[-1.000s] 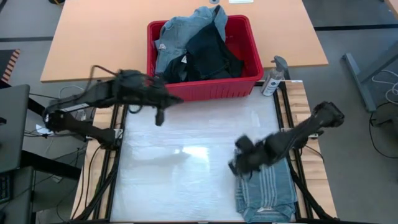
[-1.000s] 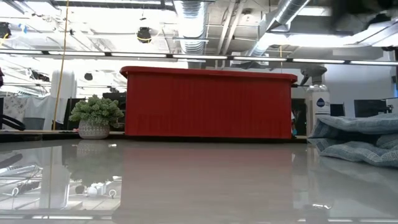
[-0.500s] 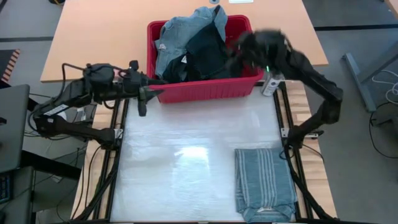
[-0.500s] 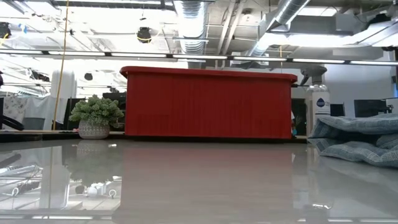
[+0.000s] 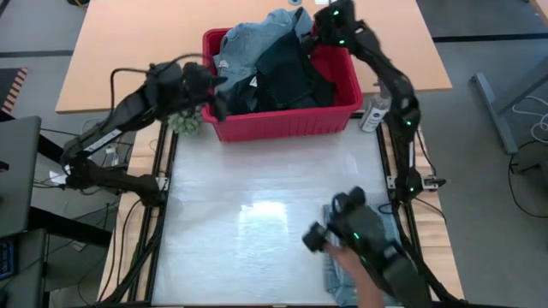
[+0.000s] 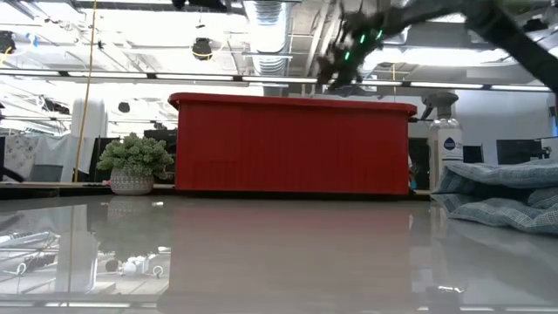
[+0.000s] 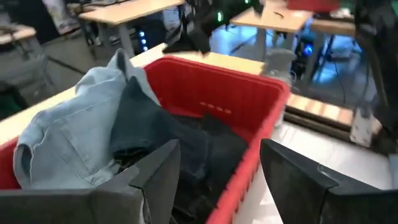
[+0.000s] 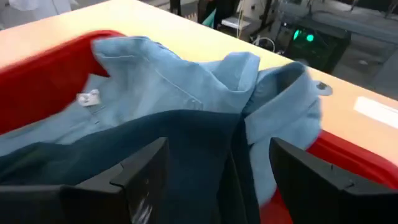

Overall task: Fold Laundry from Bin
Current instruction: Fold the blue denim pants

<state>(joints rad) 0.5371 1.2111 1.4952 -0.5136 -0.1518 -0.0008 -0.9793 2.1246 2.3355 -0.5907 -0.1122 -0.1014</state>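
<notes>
Laundry: heaped in bin, at 12 o'clock of table; spills above rim.
Bin axis: long side runs 9–3.
Top pieces: light blue piece over far-left part of heap, peak toward far rim; dark navy piece mid-heap, beside and partly over it.
Light blue axis: approx 8–2 in high view, high end pointing to 2.
L gripper: at bin's near-left corner, by rim; fingers apart, nothing betw. them.
R gripper: above bin's far-right corner; fingers wide apart, holding nothing.
Heap from L: lies to approx 2 o'clock, across rim.
Heap from R: lies to approx 8 o'clock, just below claw.
Nearer arm (judgement): R, close over light blue peak; L has to clear rim first.
Next move (judgement): R drops on peak, closes across cloth.
Striped shirt: folded, at table's 4–5 o'clock, well apart from bin.
</notes>
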